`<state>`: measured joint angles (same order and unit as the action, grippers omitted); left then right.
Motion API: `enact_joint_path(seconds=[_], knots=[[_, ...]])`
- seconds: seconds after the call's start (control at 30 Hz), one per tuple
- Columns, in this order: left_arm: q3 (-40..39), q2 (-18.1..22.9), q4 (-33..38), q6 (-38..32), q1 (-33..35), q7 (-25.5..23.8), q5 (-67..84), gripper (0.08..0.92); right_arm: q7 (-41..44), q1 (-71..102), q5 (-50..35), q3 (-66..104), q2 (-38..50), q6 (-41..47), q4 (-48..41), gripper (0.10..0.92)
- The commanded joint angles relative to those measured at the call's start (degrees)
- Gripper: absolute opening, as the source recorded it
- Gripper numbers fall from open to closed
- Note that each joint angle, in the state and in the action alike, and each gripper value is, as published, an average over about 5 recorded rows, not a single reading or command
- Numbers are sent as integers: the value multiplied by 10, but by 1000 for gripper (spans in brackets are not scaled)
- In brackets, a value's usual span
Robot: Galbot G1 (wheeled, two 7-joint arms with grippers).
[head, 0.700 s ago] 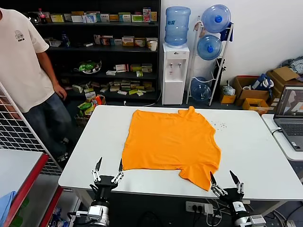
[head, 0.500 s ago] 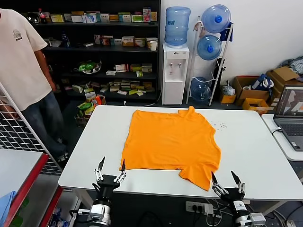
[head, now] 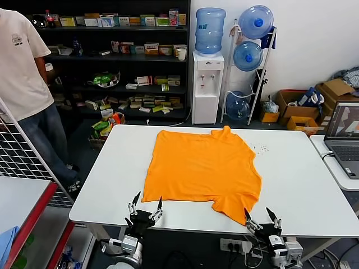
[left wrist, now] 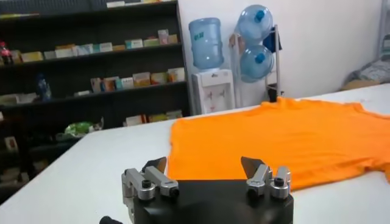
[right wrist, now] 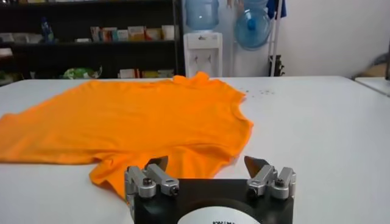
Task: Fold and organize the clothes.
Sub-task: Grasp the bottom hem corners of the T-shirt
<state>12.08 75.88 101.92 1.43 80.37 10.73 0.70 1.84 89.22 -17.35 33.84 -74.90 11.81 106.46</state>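
A bright orange soft-fabric T-shirt (head: 200,169) is spread on the white rectangular table (head: 297,168); both the left gripper (head: 145,205) and right gripper (head: 261,216) are held spread wide, apparently empty, at its near edge.

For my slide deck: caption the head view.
Orange T-shirt spread flat on a white table, open left gripper and open right gripper poised at its near edge.
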Motion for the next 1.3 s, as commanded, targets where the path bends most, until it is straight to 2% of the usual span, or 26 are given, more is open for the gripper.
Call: enact_joint_path(seconds=[0.03,0.2,0.4,0.5,1.0,1.07,1.17,1.3], knots=[[-25,-18,-68,55,-60,36,44,823,-6,-20,-2,-10,1,39,-9,823],[-24,-17,-83,73,-69,47,63,823,-8,-34,5,-17,-2,44,-25,801],[-22,-16,-98,78,-76,52,76,788,-11,-45,5,-21,-4,45,-38,686],[-22,-15,-100,78,-76,53,75,724,-13,-48,4,-22,-4,44,-43,599],[-21,-17,-84,58,-59,49,55,294,-24,-48,5,-24,-7,33,-43,167],[-21,-18,-77,56,-56,49,51,233,-23,-44,5,-24,-6,28,-35,133],[-20,-23,-67,54,-53,49,48,148,-21,-32,10,-24,-4,21,-17,125],[-18,-37,-48,53,-45,50,50,99,-19,-4,27,-22,0,9,15,125]])
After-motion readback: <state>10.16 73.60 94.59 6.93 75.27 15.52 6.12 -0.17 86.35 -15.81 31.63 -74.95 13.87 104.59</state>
